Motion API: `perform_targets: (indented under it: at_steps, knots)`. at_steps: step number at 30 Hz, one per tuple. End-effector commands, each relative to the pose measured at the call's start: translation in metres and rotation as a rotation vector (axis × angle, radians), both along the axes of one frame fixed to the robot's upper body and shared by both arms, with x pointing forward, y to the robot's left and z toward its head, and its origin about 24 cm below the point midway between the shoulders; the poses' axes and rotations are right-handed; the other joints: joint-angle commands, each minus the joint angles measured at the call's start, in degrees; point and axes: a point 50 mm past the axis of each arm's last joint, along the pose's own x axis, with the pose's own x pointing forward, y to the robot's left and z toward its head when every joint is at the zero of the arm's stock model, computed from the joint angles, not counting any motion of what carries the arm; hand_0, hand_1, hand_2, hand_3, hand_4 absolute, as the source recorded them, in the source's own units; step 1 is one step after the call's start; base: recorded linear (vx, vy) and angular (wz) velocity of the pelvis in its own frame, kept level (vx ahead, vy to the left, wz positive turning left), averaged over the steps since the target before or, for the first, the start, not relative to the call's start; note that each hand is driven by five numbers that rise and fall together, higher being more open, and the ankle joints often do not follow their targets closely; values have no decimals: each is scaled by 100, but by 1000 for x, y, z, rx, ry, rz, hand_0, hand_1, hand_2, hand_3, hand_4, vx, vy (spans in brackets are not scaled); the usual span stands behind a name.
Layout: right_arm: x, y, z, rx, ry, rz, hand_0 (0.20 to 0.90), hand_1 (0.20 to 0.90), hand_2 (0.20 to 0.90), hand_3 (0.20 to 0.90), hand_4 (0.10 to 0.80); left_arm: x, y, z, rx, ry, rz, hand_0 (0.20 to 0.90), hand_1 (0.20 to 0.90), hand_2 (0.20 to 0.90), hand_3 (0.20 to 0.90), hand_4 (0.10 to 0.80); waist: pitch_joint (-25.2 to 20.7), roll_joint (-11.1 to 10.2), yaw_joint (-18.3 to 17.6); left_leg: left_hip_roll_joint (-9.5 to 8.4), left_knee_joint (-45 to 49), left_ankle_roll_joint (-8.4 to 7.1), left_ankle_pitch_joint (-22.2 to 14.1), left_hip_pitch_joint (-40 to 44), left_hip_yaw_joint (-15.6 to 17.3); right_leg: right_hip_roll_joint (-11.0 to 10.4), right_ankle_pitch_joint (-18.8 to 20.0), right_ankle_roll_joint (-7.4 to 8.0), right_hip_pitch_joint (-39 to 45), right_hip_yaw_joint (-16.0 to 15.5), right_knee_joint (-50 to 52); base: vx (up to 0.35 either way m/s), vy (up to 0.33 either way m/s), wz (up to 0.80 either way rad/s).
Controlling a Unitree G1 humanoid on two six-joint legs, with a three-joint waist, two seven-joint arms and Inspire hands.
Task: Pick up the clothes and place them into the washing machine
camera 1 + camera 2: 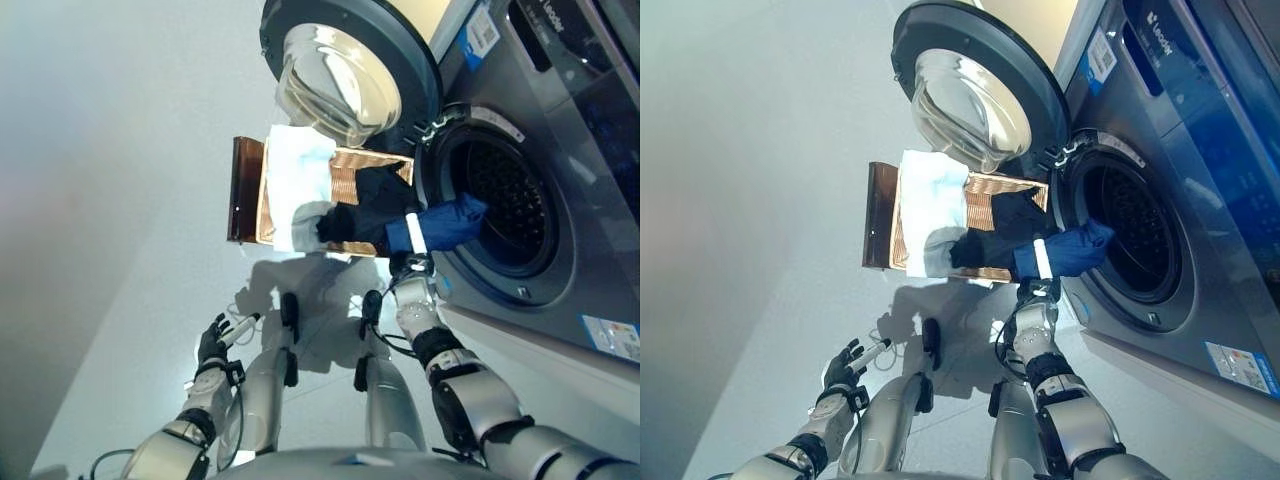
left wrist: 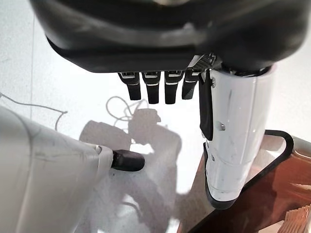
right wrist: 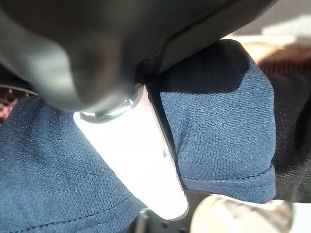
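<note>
1. A blue garment (image 1: 445, 225) is hanging bunched in the right robot hand (image 1: 1038, 262), with the hand's white-covered thumb pressing across the cloth; its far end is reaching the rim of the drum opening.
2. A black garment (image 1: 365, 210) is lying crumpled just beside that hand, touching the blue one.
3. A white garment (image 1: 932, 205) is draping beyond the black one, farther from the hand.
4. The washing machine (image 1: 560, 180) is standing beside the hand, its round door (image 1: 975, 90) swinging fully open.

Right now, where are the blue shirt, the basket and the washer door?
blue shirt (image 1: 450, 222): left eye view, its bunched middle.
basket (image 1: 243, 190): left eye view, its dark outer wall.
washer door (image 1: 975, 100): right eye view, its glass bowl.
</note>
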Motion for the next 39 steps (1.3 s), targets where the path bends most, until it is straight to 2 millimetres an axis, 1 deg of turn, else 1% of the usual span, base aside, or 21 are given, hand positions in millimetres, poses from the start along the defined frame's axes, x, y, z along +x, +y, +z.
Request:
perform_targets:
  at_steps: [1,3,4,6,7,8,9,10,11,12,13,14,15,17,22,24,25,28,29,38,39]
  knots:
    - [24,-34,57,-13,-239,-175,200,200,200,200,300,3,-10,-1,-18,0,-24,900,900,900,900,800,-20,324,123,87,-844,-518,84,407,-420,33,-184,293,304,-93,194,0,0,0]
    - [27,-48,68,-4,-258,-235,200,200,200,200,300,3,-11,0,-20,-4,-30,900,900,900,900,800,-30,370,133,79,-844,-517,125,353,-413,23,-140,290,258,-94,178,0,0,0]
    - [29,-62,77,-3,-270,-288,200,200,200,200,300,1,-11,-2,-20,0,-37,900,900,900,900,800,-36,429,143,73,-844,-520,118,355,-409,23,-145,291,259,-75,175,0,0,0]
    - [31,-67,83,0,-283,-306,200,200,200,200,300,1,-12,-2,-24,0,-41,900,900,900,900,800,-38,451,158,75,-844,-520,122,331,-410,18,-137,293,241,-73,167,8,-4,-4]
    - [33,-80,95,9,-312,-358,200,200,200,200,300,-1,-14,-3,-30,5,-48,900,900,900,900,800,-47,505,174,70,-844,-529,73,344,-415,20,-174,299,255,-69,168,-1,-10,-5]
    - [33,-80,96,9,-315,-359,200,200,200,200,300,0,-15,-3,-30,2,-49,900,900,900,900,800,-38,505,177,65,-844,-526,117,315,-414,15,-135,293,228,-67,165,-2,-2,-4]
    - [33,-95,108,8,-336,-407,200,200,200,200,300,-3,-15,-4,-33,8,-53,900,900,900,900,800,-59,553,182,55,-844,-533,115,299,-418,4,-135,293,210,-58,168,-24,1,-4]
    - [33,-105,115,4,-345,-435,200,200,200,200,300,-4,-16,-5,-35,11,-58,900,900,900,900,800,-69,594,204,52,-844,-535,115,283,-416,2,-138,291,191,-56,174,0,0,0]
    - [33,-105,115,4,-346,-436,200,200,200,200,300,-4,-16,-5,-36,10,-59,900,900,900,900,800,-69,596,207,52,-844,-535,115,281,-415,3,-138,291,188,-55,175,0,0,0]
    - [31,-122,127,6,-360,-492,200,200,200,200,300,-7,-15,-6,-33,21,-66,900,900,900,900,800,-97,658,225,35,-844,-542,113,271,-413,-1,-142,292,177,-41,175,0,0,0]
    - [31,-123,128,5,-361,-494,200,200,200,200,300,-7,-16,-6,-35,19,-68,900,900,900,900,800,-95,667,235,36,-844,-542,112,266,-412,0,-142,292,172,-40,176,7,-5,-5]
    - [28,-139,139,1,-373,-543,200,200,200,200,300,-9,-16,-7,-36,26,-78,900,900,900,900,800,-116,728,252,27,-844,-550,113,253,-411,-5,-144,293,155,-32,177,3,-9,-4]
    - [28,-140,139,0,-374,-543,200,200,200,200,300,-8,-17,-7,-36,25,-79,900,900,900,900,800,-115,732,256,29,-844,-550,113,250,-411,-3,-144,293,151,-31,178,0,0,0]
    - [23,-160,156,-4,-402,-604,200,200,200,200,300,-12,-15,-9,-34,34,-87,900,900,900,900,800,-142,828,279,24,-844,-555,120,229,-399,-6,-138,296,129,-8,176,0,0,0]
    - [12,-188,181,-23,-441,-685,200,200,200,200,300,-16,-13,-11,-27,49,-108,900,900,900,900,800,-182,976,302,10,-844,-573,129,171,-383,-6,-136,296,66,33,173,3,-14,-3]
    - [10,-192,187,-27,-448,-697,200,200,200,200,300,-17,-13,-11,-26,50,-112,900,900,900,900,800,-188,1002,304,10,-844,-574,130,161,-378,-1,-136,294,54,40,173,0,0,0]
    - [5,-202,200,-46,-462,-722,200,200,200,200,300,-18,-13,-11,-20,53,-121,900,900,900,900,800,-203,1054,321,12,-844,-578,130,134,-367,6,-126,296,24,49,166,0,0,0]
    - [0,-211,213,-58,-486,-745,200,200,200,200,300,-20,-12,-12,-14,61,-130,900,900,900,900,800,-224,1103,326,14,-844,-584,134,113,-359,20,-118,293,-15,78,166,7,-16,-8]
    - [-6,-221,225,-65,-507,-781,200,200,200,200,300,-22,-9,-13,-7,72,-135,900,900,900,900,800,-241,1130,324,18,-844,-593,144,91,-345,23,-117,293,-40,99,164,11,-25,-9]
    - [-36,-253,263,-87,-555,-913,200,200,200,200,300,-28,-6,-16,6,90,-148,900,900,900,900,800,-342,1317,343,19,-844,-621,158,1,-297,31,-106,297,-179,168,161,9,-5,-1]
    - [-42,-257,272,-91,-574,-937,200,200,200,200,300,-28,-6,-16,11,89,-149,900,900,900,900,800,-346,1355,341,13,-844,-627,162,-24,-289,34,-106,297,-222,188,170,0,0,0]
